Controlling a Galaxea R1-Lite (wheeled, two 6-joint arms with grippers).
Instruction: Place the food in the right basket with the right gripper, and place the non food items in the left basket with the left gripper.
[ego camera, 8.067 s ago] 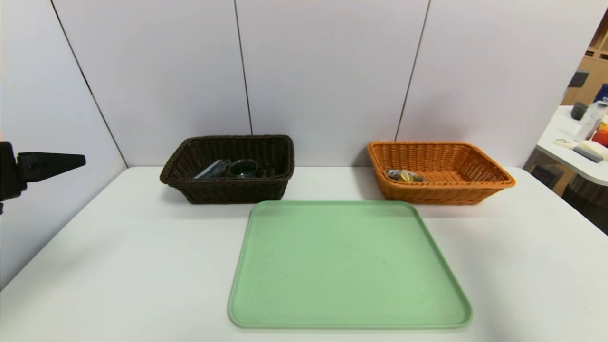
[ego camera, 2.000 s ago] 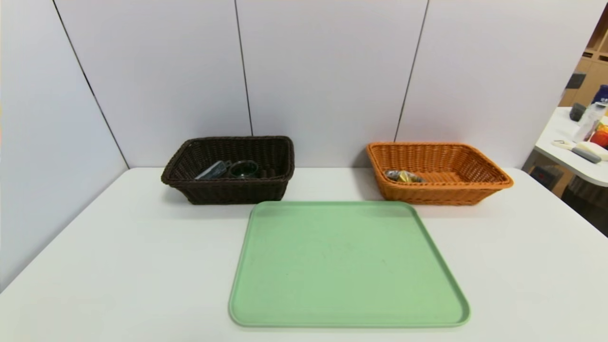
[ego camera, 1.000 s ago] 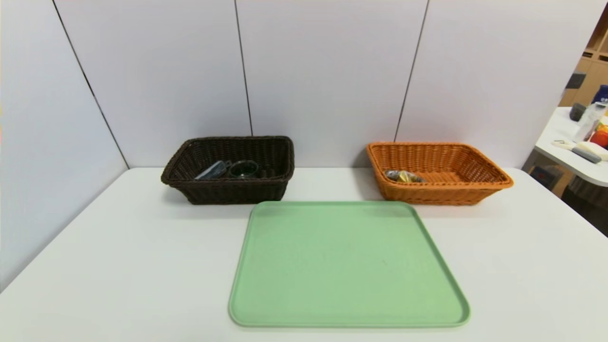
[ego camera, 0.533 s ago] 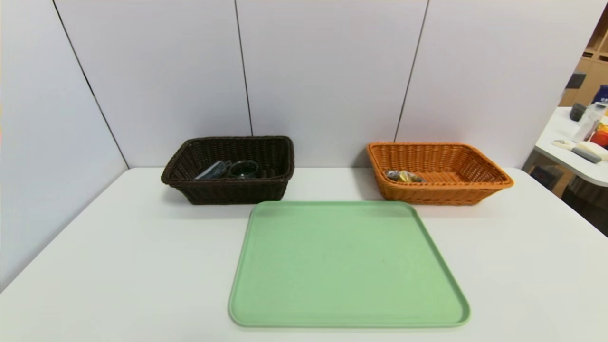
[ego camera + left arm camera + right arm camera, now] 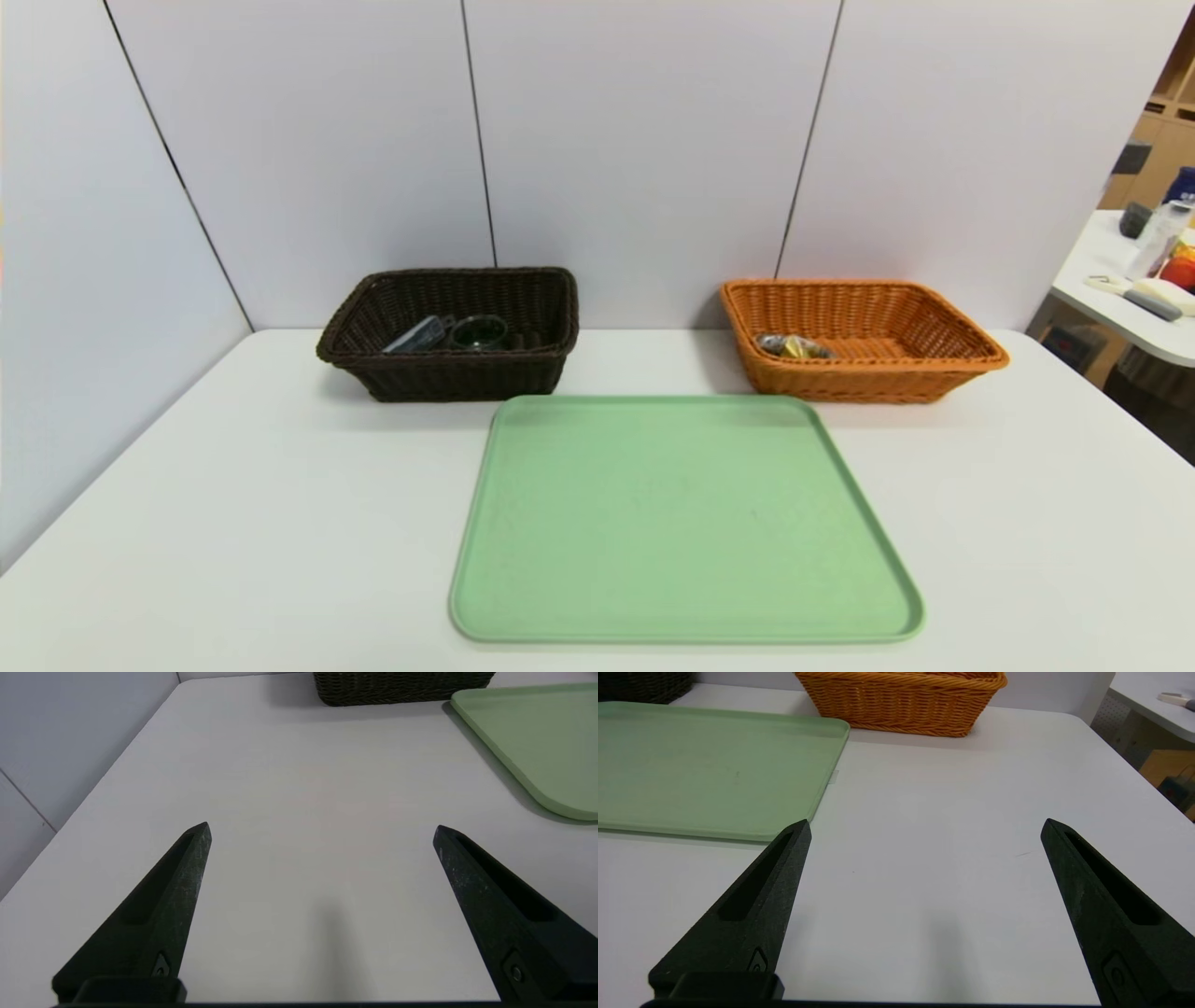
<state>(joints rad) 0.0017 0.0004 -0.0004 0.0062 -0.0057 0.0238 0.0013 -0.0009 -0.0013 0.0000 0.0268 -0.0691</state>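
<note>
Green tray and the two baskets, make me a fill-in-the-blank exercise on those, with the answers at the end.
1. The basket behind the tray on the robot's right is coloured ____.
2. The round glass item lies in the basket on the robot's ____ side.
3. The left gripper hovers over the table with its jaws ____.
4. The right gripper is holding ____.

Missing words: orange; left; open; nothing

Above the green tray (image 5: 686, 523) passage is free; basket walls (image 5: 868, 381) stand beyond it.
</note>
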